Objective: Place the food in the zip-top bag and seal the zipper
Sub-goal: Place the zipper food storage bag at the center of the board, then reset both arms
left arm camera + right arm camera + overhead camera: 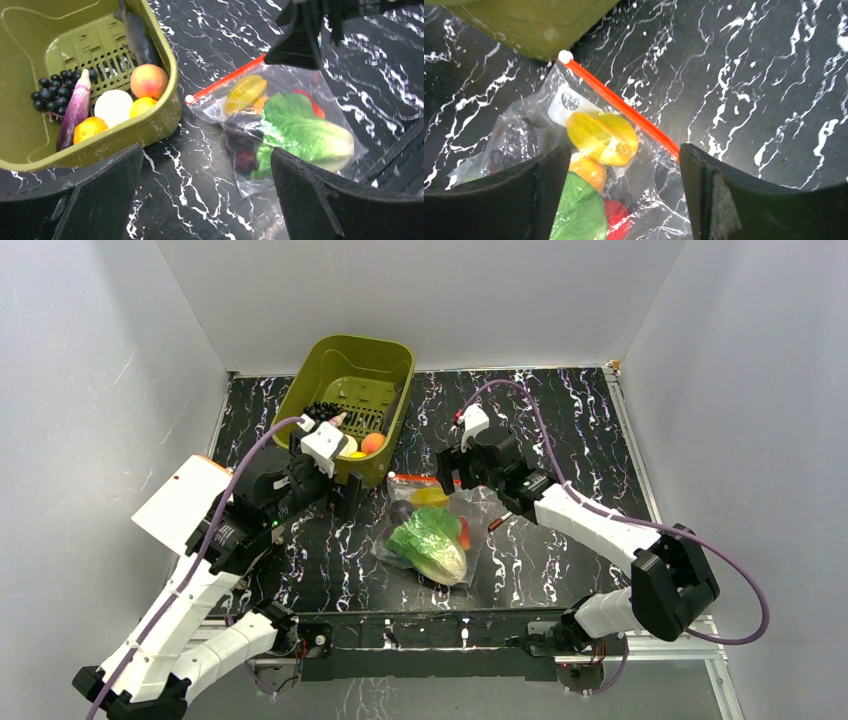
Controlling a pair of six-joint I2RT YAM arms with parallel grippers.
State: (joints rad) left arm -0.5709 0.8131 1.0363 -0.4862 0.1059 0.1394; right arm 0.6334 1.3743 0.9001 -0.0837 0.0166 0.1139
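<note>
The zip-top bag (430, 530) lies flat on the black marble table, just in front of the bin. Inside it is the food: a green-white cabbage (305, 132), a yellow piece (601, 137), an orange piece (589, 170), a red strawberry (616, 215) and a dark purple ball (245, 160). The red-orange zipper (624, 107) runs straight along the mouth, with a white slider (565, 56) at its bin end. My left gripper (205, 155) is open over bare table, left of the bag. My right gripper (624, 150) is open above the bag's mouth end and holds nothing.
The olive-green bin (350, 390) stands at the back left and holds black grapes (50, 94), a peach (148, 81), a purple pod, a dark fish-like piece and yellow and white pieces. A small red-and-white stick (495, 525) lies right of the bag. Grey walls enclose the table.
</note>
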